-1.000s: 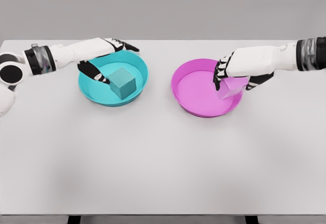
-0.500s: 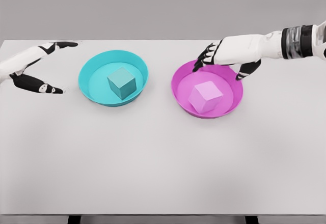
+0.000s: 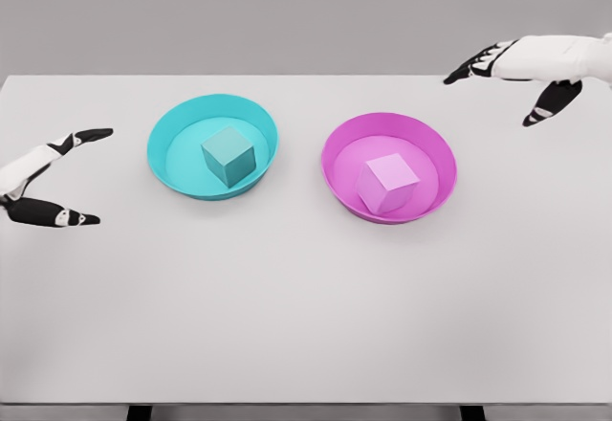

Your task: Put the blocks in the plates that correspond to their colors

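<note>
On the white table [image 3: 306,306] sit two round plates side by side, apart from each other. The teal plate [image 3: 168,148] on the left holds a teal block [image 3: 229,155], which rests near the middle of the plate with one corner turned toward the camera. The pink plate [image 3: 430,153] on the right holds a pink block [image 3: 387,183], sitting slightly toward the plate's near side. Each block lies in the plate of its own color. The left hand [image 3: 43,180] shows at the left edge of the view, well apart from the teal plate, its fingers spread wide and holding nothing. The right hand [image 3: 521,72] hovers near the table's far right corner, well apart from the pink plate, with fingers likewise spread open and empty.
</note>
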Available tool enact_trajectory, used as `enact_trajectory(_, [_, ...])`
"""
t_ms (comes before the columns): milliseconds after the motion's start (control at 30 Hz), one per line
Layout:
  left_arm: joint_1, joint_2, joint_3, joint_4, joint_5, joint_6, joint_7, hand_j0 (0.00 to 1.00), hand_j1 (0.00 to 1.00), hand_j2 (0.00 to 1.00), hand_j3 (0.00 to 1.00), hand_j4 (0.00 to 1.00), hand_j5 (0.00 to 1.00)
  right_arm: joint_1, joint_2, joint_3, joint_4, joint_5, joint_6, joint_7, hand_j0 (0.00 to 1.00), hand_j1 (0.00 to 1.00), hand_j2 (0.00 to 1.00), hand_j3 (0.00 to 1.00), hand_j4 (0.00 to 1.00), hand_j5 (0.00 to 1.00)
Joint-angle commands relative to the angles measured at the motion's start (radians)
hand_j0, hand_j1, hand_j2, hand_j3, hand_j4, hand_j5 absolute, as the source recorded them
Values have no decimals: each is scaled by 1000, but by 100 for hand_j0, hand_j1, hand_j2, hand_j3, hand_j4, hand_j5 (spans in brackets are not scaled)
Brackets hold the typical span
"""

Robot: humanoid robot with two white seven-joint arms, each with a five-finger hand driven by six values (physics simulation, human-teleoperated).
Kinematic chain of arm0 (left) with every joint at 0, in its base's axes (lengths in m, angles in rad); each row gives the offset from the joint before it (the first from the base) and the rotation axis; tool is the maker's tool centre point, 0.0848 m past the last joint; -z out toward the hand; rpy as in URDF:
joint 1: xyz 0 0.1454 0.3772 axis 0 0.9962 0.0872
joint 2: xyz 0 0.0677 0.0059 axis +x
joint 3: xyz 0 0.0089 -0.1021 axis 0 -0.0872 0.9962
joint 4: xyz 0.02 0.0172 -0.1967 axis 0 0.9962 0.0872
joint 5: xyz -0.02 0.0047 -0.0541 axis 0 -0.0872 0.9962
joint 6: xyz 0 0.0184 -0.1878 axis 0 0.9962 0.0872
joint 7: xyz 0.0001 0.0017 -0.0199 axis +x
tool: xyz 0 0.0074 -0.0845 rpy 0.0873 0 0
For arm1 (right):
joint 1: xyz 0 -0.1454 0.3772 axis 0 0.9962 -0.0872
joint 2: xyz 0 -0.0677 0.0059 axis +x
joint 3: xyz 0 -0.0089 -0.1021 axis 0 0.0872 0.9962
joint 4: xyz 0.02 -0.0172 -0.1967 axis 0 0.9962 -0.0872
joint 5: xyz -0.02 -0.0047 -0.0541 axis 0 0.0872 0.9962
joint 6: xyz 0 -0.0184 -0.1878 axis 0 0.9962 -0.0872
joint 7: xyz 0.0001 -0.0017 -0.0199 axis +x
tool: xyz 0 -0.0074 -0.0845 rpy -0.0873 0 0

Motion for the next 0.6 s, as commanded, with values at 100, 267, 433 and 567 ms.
enact_trajectory(100, [2, -9, 1, 2, 8, 3, 0, 100, 100, 100, 100, 100, 100, 0, -4, 3, 7, -6, 3, 0, 100, 100, 100, 100, 100, 100])
enact_trajectory(267, [2, -9, -2, 5, 4, 3, 0, 100, 100, 100, 100, 100, 100, 2, -2, 4, 7, -10, 3, 0, 100, 100, 100, 100, 100, 100])
enact_trajectory(433, [3, -8, -5, 7, 1, 3, 0, 100, 100, 100, 100, 100, 100, 2, -4, 4, 5, -10, 3, 0, 100, 100, 100, 100, 100, 100])
enact_trajectory(567, [2, -2, -1, 10, 7, 3, 0, 100, 100, 100, 100, 100, 100, 2, -5, 4, 5, -10, 3, 0, 100, 100, 100, 100, 100, 100])
